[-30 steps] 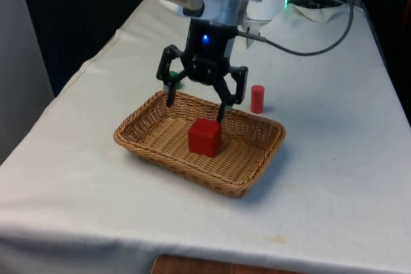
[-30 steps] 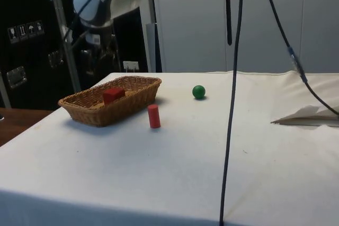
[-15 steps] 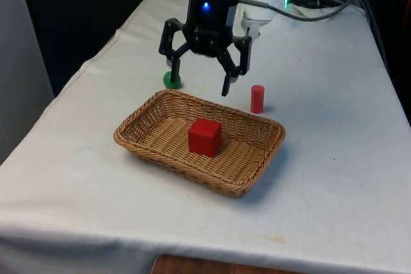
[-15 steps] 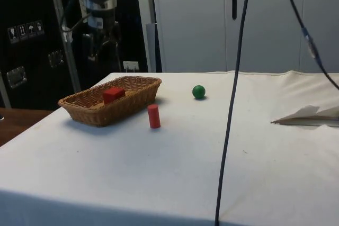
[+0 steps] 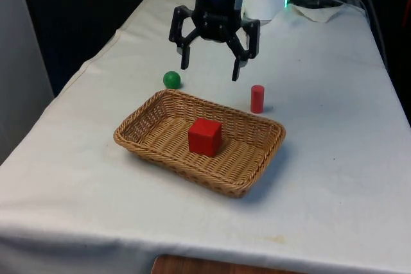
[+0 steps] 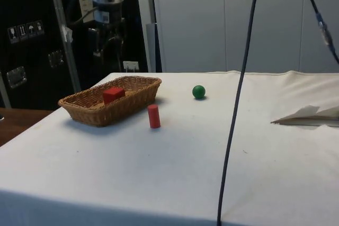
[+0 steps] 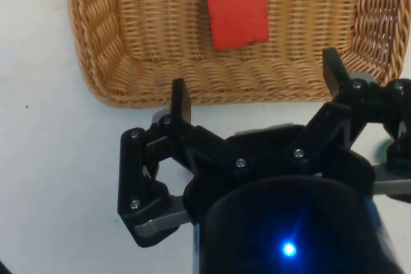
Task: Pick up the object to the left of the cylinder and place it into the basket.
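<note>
The tabletop (image 5: 334,158), under its white cloth, has wide bare stretches along the front view's right and along its near edge. No brand, label or writing can be read on any of the things on it; in the side view a few small symbol stickers (image 6: 24,30) sit on the dark cabinet behind, too small to read.

The wicker basket (image 5: 253,178) lies near the middle of the tabletop, well in from every edge, its long side running at a slant. In it rests one red cube (image 5: 205,137), near the basket's centre and apart from the walls; the wrist view shows the cube (image 7: 237,12) lying flat on the woven floor.

The gripper (image 5: 214,68) hangs in the air beyond the basket's far rim, above the cloth between the ball and the cylinder, its fingers (image 5: 185,56) spread wide and holding nothing. In the wrist view the fingers (image 7: 180,99) reach to just over the basket's rim (image 7: 212,97).

The red cylinder (image 5: 257,99) stands upright just beyond the basket's far corner on the front view's right, apart from the rim. The green ball (image 5: 171,79) lies on the cloth past the basket's far corner on the front view's left, apart from everything.
</note>
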Controlling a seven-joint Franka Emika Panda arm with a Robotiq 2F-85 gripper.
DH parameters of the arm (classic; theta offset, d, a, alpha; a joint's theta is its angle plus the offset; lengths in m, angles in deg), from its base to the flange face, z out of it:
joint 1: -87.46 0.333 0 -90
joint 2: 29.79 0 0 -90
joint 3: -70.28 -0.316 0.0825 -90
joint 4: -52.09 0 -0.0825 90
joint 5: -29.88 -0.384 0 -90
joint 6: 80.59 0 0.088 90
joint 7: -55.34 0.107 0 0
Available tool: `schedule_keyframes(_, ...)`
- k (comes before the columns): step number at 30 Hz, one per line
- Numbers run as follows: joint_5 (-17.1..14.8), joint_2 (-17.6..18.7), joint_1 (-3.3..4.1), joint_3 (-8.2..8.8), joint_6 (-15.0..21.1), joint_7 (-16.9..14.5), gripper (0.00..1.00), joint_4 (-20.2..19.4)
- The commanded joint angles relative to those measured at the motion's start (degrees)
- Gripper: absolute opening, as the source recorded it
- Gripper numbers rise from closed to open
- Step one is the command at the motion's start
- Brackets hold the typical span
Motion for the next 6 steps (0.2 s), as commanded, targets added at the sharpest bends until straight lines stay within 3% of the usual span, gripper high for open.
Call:
schedule_keyframes(1,0.6,-1.4,1.26,0.74,1.5,0.3,1.00,-2.3)
schedule_keyframes(5,0.8,-2.8,2.06,0.86,2.2,0.3,1.00,-4.2)
schedule_keyframes(6,0.2,-1.6,0.86,0.00,0.7,0.1,1.00,-2.1)
